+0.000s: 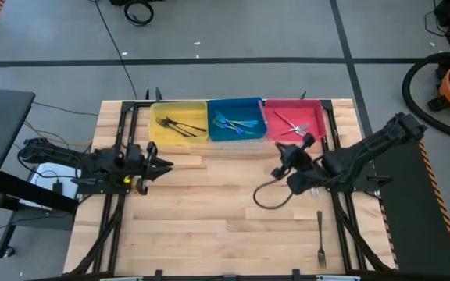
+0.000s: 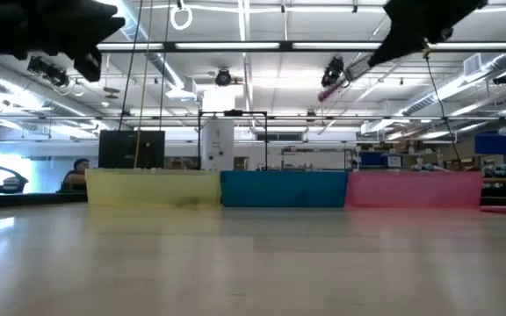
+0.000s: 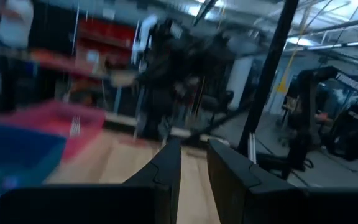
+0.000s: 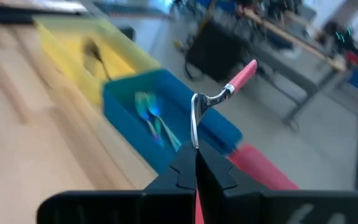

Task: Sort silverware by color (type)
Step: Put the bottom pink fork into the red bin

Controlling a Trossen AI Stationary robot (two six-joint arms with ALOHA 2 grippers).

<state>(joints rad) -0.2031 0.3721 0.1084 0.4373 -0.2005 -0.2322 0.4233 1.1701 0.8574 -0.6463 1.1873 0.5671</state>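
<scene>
A pink-handled fork (image 4: pixel 219 99) is clamped in the right pincer (image 4: pixel 196 163), tines between the closed fingers and handle pointing away. The pincer holds it above the bench (image 1: pixel 209 226), near the front edge of the red bin (image 1: pixel 316 125). Red-handled forks (image 1: pixel 291 123) lie in that bin, blue forks (image 1: pixel 233 123) in the blue bin (image 1: pixel 213 133), dark forks (image 1: pixel 180 125) in the yellow bin (image 1: pixel 158 134). One dark fork (image 1: pixel 319 234) lies on the bench near the right edge. The left pincer (image 1: pixel 161 165) hovers at bench left, fingers slightly apart, empty.
</scene>
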